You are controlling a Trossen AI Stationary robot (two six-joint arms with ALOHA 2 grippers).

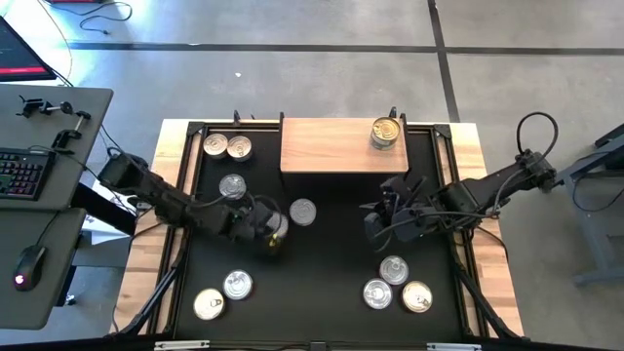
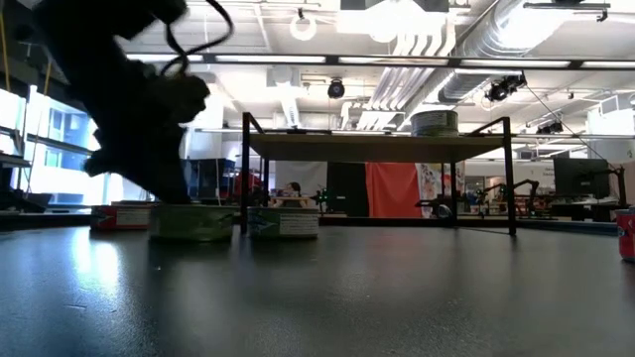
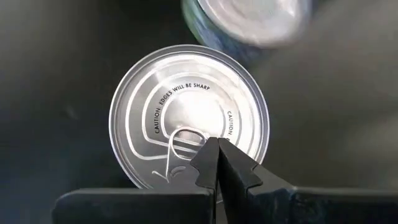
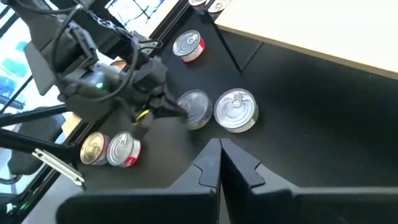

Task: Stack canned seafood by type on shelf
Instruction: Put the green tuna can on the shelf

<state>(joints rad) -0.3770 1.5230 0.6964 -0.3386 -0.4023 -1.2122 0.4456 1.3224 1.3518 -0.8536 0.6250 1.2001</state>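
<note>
Seen from above, a black mat covers the surface [image 1: 322,283], with a desk holding a keyboard [image 1: 21,174] and a mouse [image 1: 29,261] off to the far left. The left arm reaches in from the left edge, and its left hand [image 1: 274,234] hangs low near the middle of the mat, fingers clenched together and grasping nothing. In its wrist view the closed fingertips [image 3: 217,163] sit just over the near rim of a silver can [image 3: 189,115] with a pull-tab lid, and a second silver can [image 1: 303,212] lies just beyond it. Around this arm, two cans [image 1: 227,146] sit side by side at the far left corner of the mat, one can [image 1: 232,185] lies beside the arm, and a gold-lidded can [image 1: 208,304] and a silver can with a red side [image 1: 238,285] rest near the front left. At the far edge in the middle stands the light wooden shelf [image 1: 327,146], and one can [image 1: 386,133] sits on its right end. To the right of centre, the right hand [image 1: 378,226] hovers over bare mat, well apart from any can, its fingers also pressed together and empty. In front of it, three cans lie grouped near the front right: two silver-lidded [image 1: 386,281] and one gold-lidded [image 1: 416,297].
</note>
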